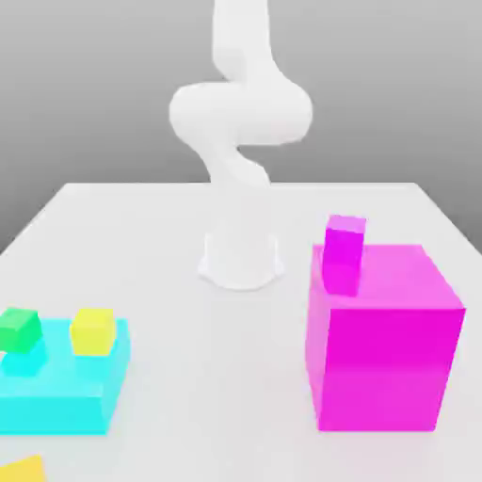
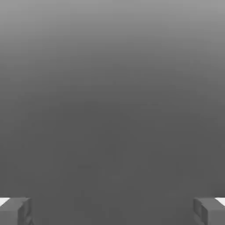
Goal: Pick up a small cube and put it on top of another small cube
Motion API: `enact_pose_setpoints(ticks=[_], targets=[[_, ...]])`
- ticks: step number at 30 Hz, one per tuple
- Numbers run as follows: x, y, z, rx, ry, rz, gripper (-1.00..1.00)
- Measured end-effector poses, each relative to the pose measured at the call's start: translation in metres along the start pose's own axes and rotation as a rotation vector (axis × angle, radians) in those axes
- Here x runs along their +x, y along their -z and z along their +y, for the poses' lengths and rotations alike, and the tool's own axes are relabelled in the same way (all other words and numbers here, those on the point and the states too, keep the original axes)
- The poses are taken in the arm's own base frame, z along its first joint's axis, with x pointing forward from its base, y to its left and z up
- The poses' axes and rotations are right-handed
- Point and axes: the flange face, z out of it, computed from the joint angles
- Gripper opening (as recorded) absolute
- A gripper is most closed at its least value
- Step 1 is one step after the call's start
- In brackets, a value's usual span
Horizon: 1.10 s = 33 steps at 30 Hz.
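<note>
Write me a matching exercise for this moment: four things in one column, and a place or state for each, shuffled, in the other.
Things
1. yellow cube
2. gripper
3. big magenta block
4. green cube

Places or states
A. jaws wide apart, nothing between them
B. at the exterior view's left edge
C. at the exterior view's right, largest of the coloured blocks
D. just to the exterior view's right of the green cube

Pairs: 1-D, 2-A, 3-C, 4-B

Bright, washed-out tabletop, soft shading
</note>
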Motion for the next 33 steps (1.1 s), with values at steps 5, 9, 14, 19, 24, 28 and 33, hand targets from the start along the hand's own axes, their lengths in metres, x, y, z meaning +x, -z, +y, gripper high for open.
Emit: enact_pose_setpoints(ticks=[5,9,14,19,24,28,33], targets=[[0.026,-0.082,0.014,-0.122,-0.148,-0.037,0.0],[0.043,-0.147,0.035,-0.217,-0.266,-0.063,0.0],[0.058,-0.226,0.076,-0.334,-0.416,-0.091,0.0],[0.068,-0.301,0.134,-0.454,-0.578,-0.11,0.0],[0.062,-0.371,0.196,-0.568,-0.727,-0.135,0.0],[0.05,-0.422,0.253,-0.661,-0.849,-0.151,0.0],[0.024,-0.479,0.321,-0.75,-0.97,-0.164,0.0]])
